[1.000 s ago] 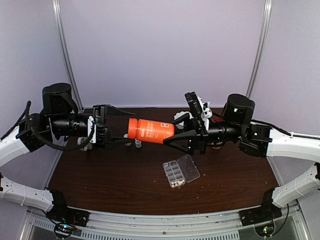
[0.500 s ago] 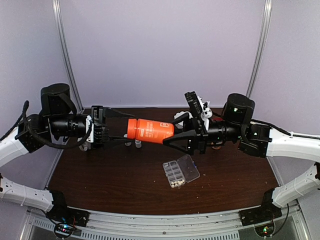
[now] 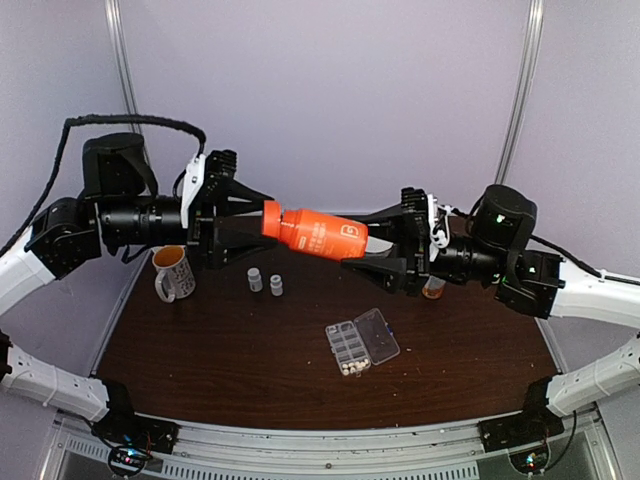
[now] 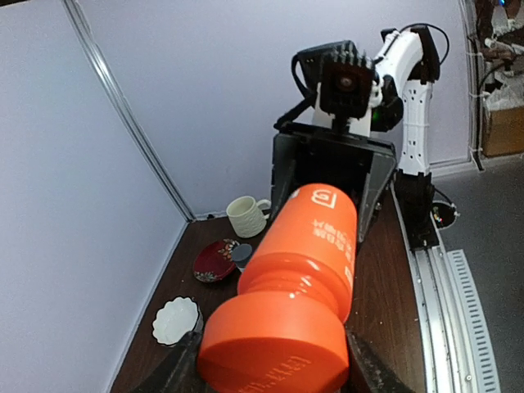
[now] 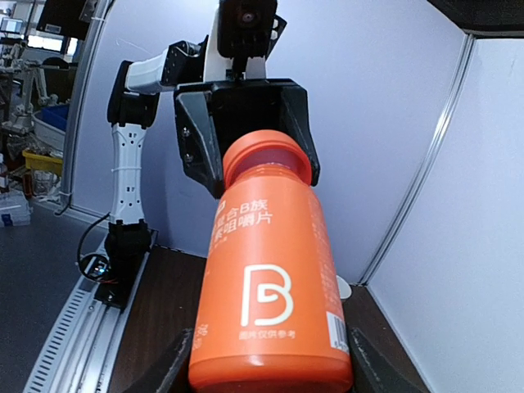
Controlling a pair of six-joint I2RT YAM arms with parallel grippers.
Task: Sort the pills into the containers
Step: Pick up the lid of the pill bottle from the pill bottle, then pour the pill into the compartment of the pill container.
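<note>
An orange bottle [image 3: 322,232] hangs level in the air between both arms. My left gripper [image 3: 264,219] is shut on its orange cap [image 4: 274,352]. My right gripper [image 3: 372,250] is shut on the bottle's base end [image 5: 270,360]. On the table below lies the clear organizer box [image 3: 345,345] with its lid [image 3: 378,335] folded open. A few cream pills [image 3: 350,368] sit in the containers at its near end. The left wrist view shows the cap filling the space between my fingers. The right wrist view shows the bottle's body wedged the same way.
Two tiny bottles [image 3: 255,280] [image 3: 276,285] stand left of centre, beside a mug [image 3: 172,272]. An amber bottle [image 3: 432,288] peeks from under the right arm. Toward the table's back right corner are a cream cup [image 4: 248,215], a red saucer [image 4: 214,259] and a white dish [image 4: 176,319].
My left gripper closed on the cap. Both arms lifted the orange bottle higher and slightly right, uncovering the mug and tiny bottles.
</note>
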